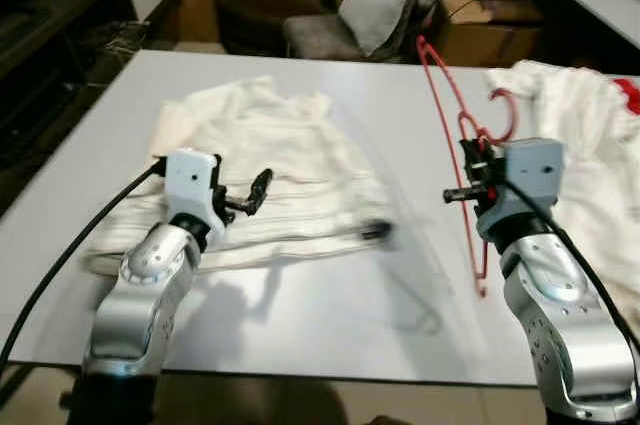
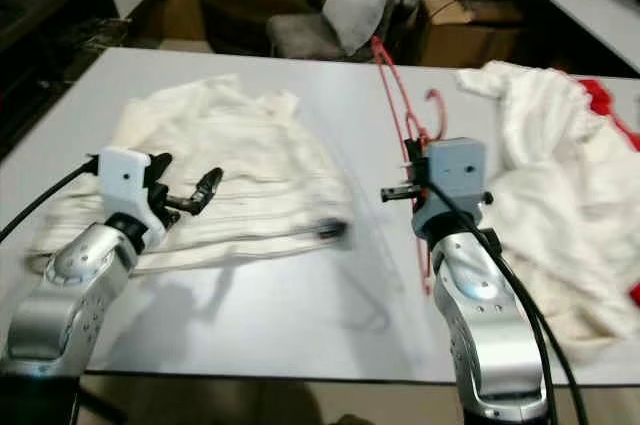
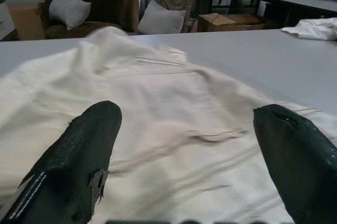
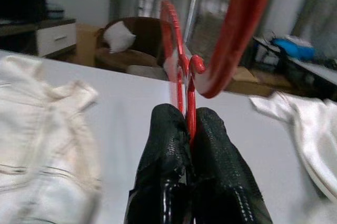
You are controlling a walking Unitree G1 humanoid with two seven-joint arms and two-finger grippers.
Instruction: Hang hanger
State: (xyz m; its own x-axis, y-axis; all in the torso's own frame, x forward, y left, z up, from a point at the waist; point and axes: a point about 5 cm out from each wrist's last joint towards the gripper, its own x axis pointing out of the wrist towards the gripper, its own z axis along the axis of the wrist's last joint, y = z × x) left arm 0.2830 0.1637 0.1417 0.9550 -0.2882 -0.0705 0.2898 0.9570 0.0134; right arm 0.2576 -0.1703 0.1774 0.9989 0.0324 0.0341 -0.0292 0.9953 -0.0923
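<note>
A red hanger (image 1: 452, 115) is the thing to watch here, and everything else sits around it on the pale grey table (image 1: 330, 305). The right gripper (image 4: 190, 129) has its two black fingers (image 4: 163, 145) pressed tight on the hanger's thin red frame just below the hook, which curls up in front of the wrist camera. From the head views the hanger stands tilted over the table, one long arm running away toward the far edge and the other slanting down toward the near edge beside the robot's silver right arm (image 1: 560, 315).

To the left of the hanger lies a cream-white garment (image 1: 270, 170), spread flat with faint thin stripes across it. The left gripper (image 3: 184, 145) hovers low over the near part of that garment, well apart from the hanger, its fingers spread wide with nothing between them.

On the hanger's other side a second white garment (image 1: 575, 115) is heaped in folds, with a bit of red cloth (image 1: 627, 93) at its far side.

Beyond the hanger, past the table, stand a brown armchair with a grey cushion (image 1: 372, 7) and a cardboard box (image 1: 480, 30).
</note>
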